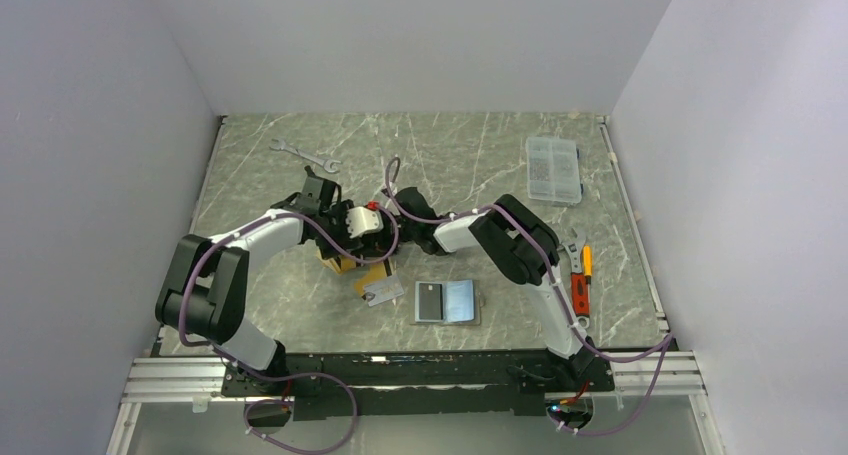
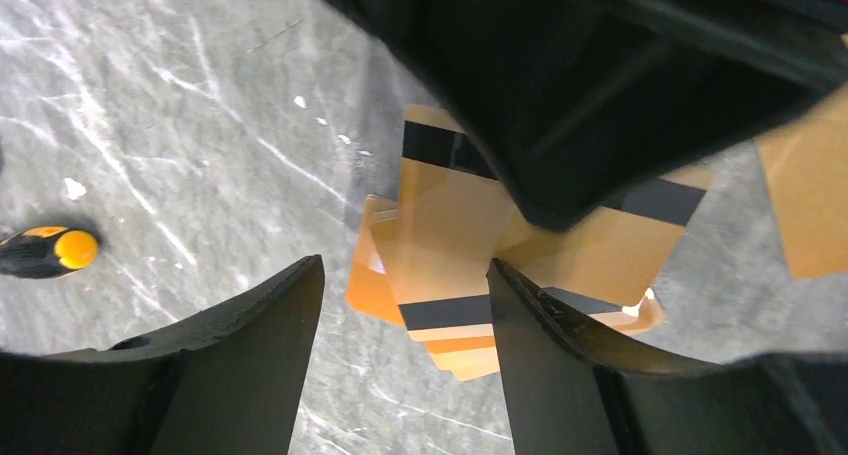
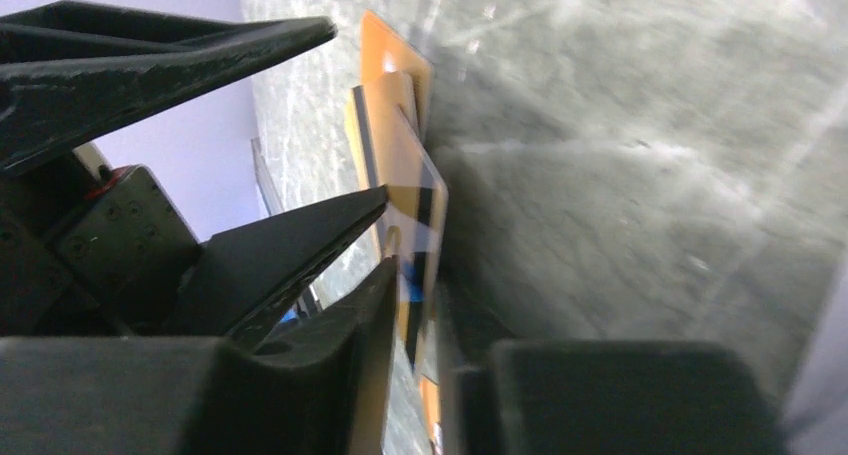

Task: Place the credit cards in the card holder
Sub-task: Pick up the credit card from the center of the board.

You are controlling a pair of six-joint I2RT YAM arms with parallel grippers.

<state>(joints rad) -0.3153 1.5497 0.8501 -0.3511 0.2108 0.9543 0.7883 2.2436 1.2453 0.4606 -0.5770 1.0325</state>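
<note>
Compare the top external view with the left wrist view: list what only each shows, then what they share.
Only the top external view shows the open card holder, the clear compartment box and the wrench. Only the left wrist view shows close up the black stripes on the credit cards and the left gripper open over them. Both show the gold-orange credit cards piled on the marble table.

Two arms (image 1: 262,233), one card holder (image 1: 462,301), one box (image 1: 553,170).
</note>
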